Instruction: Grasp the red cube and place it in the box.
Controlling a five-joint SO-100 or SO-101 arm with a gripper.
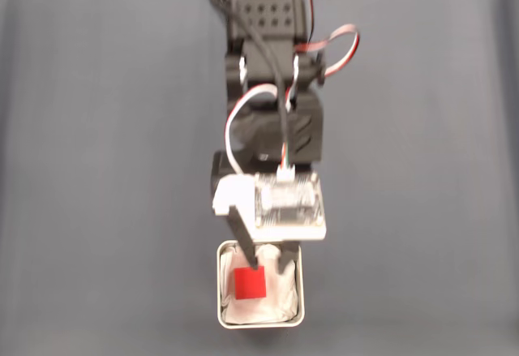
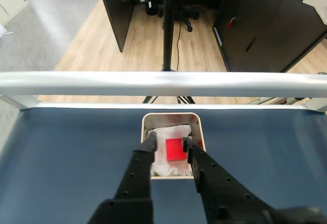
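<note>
One arm reaches down the dark blue table (image 1: pixel 97 169), wrist hanging just over the box (image 1: pixel 301 291) near the table's railed edge. Gripper (image 2: pixel 168 143) fingers are spread apart, tips flanking the red cube (image 2: pixel 174 149) but apparently clear of its faces. Cube sits flat on the white lining (image 2: pixel 168 132) inside the box (image 2: pixel 201 129), roughly centred, so it looks released. My read: placement done, only retreat left.

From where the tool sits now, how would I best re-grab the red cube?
Probably straight down from above, on the two side faces of the red cube. It lies flat on the lining of the box, whose rim blocks a sideways approach. The tool already straddles it.
</note>
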